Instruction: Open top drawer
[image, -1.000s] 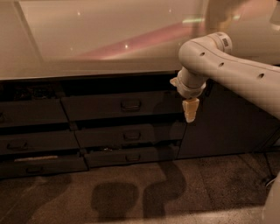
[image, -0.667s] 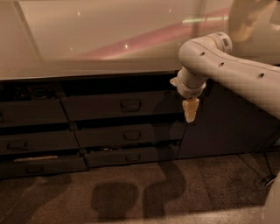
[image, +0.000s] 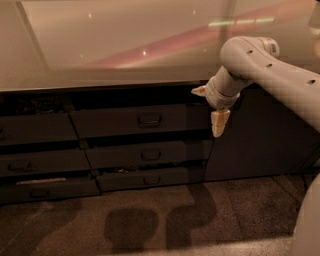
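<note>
Two stacks of dark drawers sit under a pale glossy counter (image: 125, 45); the left stack is cut off at the frame edge, and the inside of most drawers is hidden. The top drawer (image: 110, 122), the widest front in the middle stack, lies just below the counter lip, and nothing touches its small handle (image: 149, 120). The gripper (image: 210, 106) hangs by that drawer's right end, well right of the handle, its pale fingertips (image: 220, 124) spread apart and holding nothing, with bare floor (image: 240, 205) below and the arm (image: 280, 80) leaving frame at right.
</note>
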